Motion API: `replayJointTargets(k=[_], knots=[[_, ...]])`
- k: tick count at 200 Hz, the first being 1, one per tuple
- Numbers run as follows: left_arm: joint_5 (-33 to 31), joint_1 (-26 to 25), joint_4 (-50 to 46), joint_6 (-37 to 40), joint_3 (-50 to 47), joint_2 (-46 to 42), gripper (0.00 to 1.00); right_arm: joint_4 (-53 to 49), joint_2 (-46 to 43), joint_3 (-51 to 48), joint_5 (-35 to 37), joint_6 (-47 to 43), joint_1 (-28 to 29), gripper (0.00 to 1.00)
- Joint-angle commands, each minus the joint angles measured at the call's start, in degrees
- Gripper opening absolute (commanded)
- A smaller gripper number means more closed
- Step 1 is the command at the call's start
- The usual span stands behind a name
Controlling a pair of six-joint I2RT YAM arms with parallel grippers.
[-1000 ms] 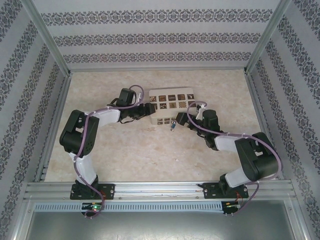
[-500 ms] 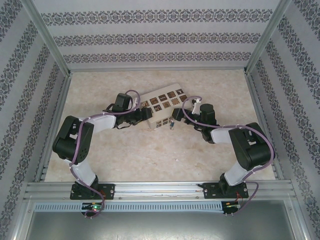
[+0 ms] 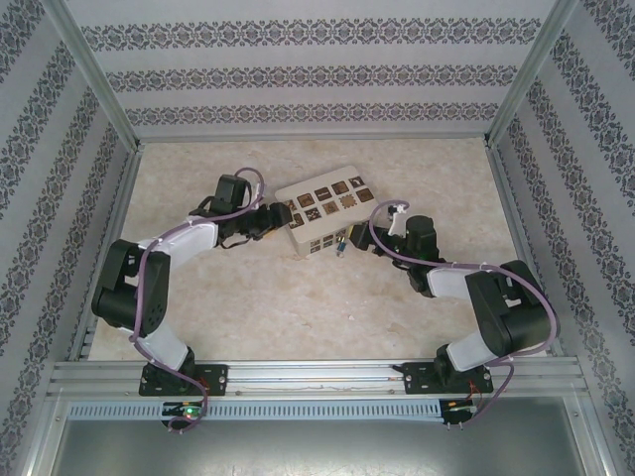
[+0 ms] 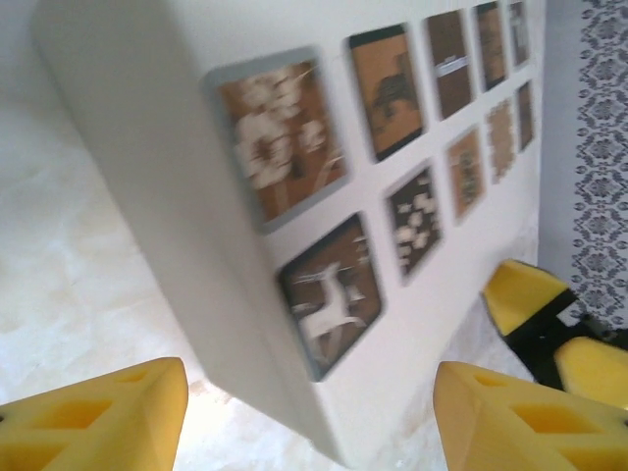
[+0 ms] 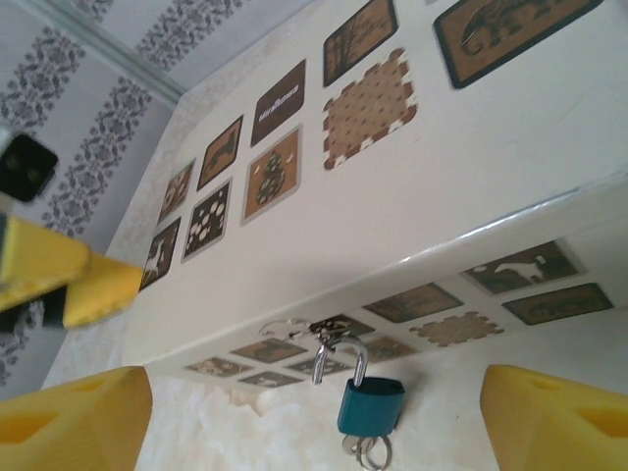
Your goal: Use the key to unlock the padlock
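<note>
A small blue padlock (image 5: 371,404) (image 3: 340,243) hangs by its silver shackle (image 5: 349,359) from a clasp on the front side of the cream tiled box (image 5: 392,186) (image 3: 317,208). A key ring with the key (image 5: 363,452) sticks out of the padlock's underside. My right gripper (image 5: 314,432) (image 3: 355,241) is open, and the padlock sits between its yellow fingers (image 5: 78,417), touching neither. My left gripper (image 4: 309,422) (image 3: 281,220) is open at the box's left end. A box (image 4: 294,196) corner sits between its fingers (image 4: 108,417), with small gaps on both sides.
The box lies at an angle in the middle of the marble-patterned table (image 3: 248,297). Patterned walls and metal frame posts (image 3: 109,99) close in the left, right and back. The left gripper's yellow fingers (image 5: 69,275) show past the box in the right wrist view.
The box has turned counterclockwise and shifted left along with my left gripper. The left arm's elbow swung left. My right gripper stays close to the padlock.
</note>
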Motion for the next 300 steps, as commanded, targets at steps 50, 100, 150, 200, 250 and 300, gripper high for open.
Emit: replayJointTargets(k=[50, 100, 150, 200, 250, 300], knots=[[2.30, -0.38, -9.03, 3.08, 10.48, 0.65, 0.54, 6.21, 7.99, 2.60, -8.25, 1.33, 0.05, 0.72], [4.79, -2.63, -12.09, 4.12, 18.50, 7.47, 0.46, 6.48, 13.38, 6.42, -9.47, 0.55, 1.00, 0.64], [5.46, -4.74, -12.93, 4.31, 23.26, 13.42, 0.40, 6.67, 16.83, 8.36, -10.89, 0.27, 1.98, 0.60], [3.90, -5.23, -14.49, 5.95, 24.29, 17.22, 0.39, 8.28, 19.37, 9.39, -11.44, 0.51, 2.36, 0.59], [3.81, -5.24, -14.01, 5.89, 23.06, 18.84, 0.38, 10.06, 21.12, 10.40, -13.08, 1.06, 2.71, 0.58], [3.86, -5.23, -14.09, 5.92, 22.97, 19.28, 0.38, 11.00, 21.91, 10.93, -14.60, 1.41, 2.94, 0.53]])
